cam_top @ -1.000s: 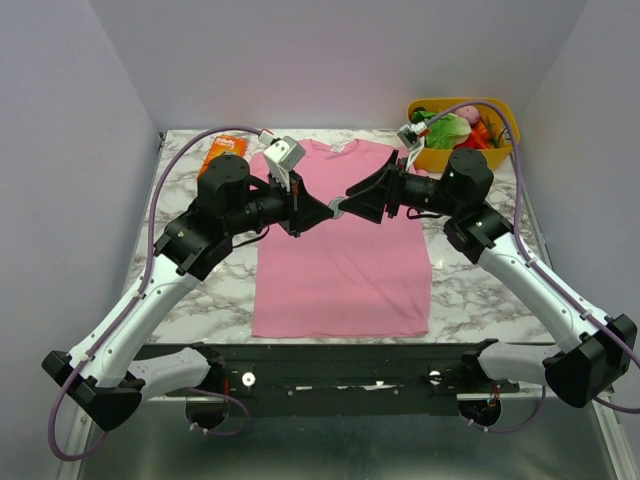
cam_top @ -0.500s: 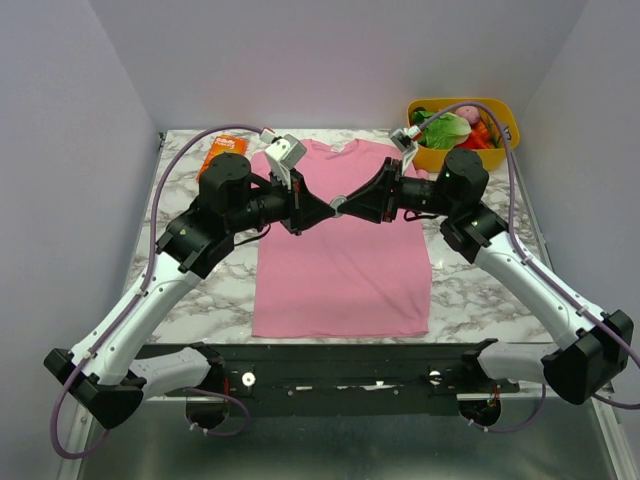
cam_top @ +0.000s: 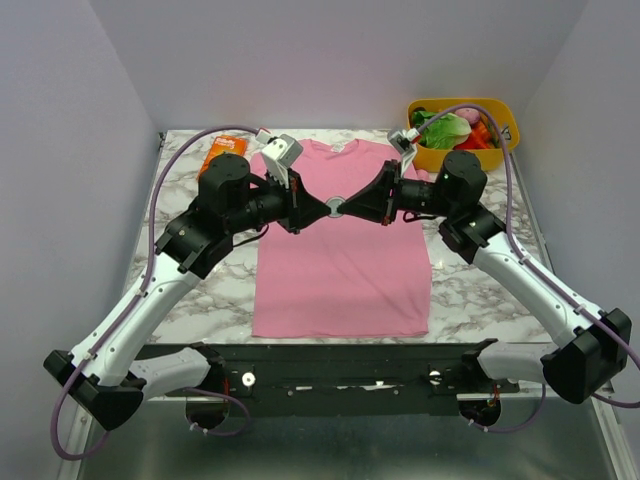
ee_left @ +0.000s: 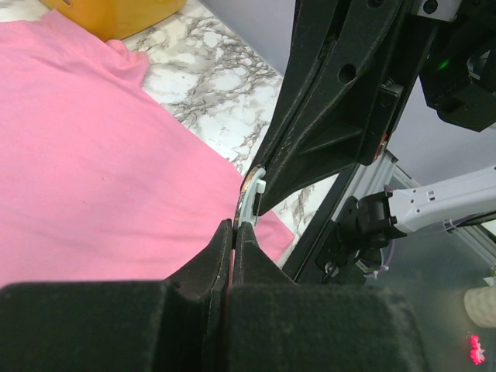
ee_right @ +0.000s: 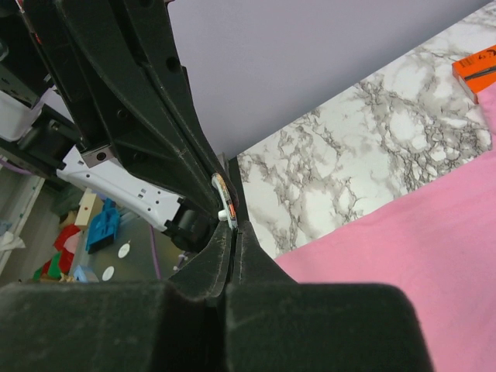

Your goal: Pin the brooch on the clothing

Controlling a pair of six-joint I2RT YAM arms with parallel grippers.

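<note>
While left tool (cam_top: 326, 208) and right tool (cam_top: 346, 208) pinch brooch (cam_top: 336, 207) above T-shirt (cam_top: 340, 275) | yellow bin (cam_top: 508, 112): leafy greens (cam_top: 447, 130), red items (cam_top: 483, 134)

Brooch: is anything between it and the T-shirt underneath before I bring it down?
Nothing visible. The brooch is pinched where the left claw and right claw meet tip to tip, above the pink T-shirt; the fabric below is bare. The orange package and yellow basket sit off to the sides.
</note>
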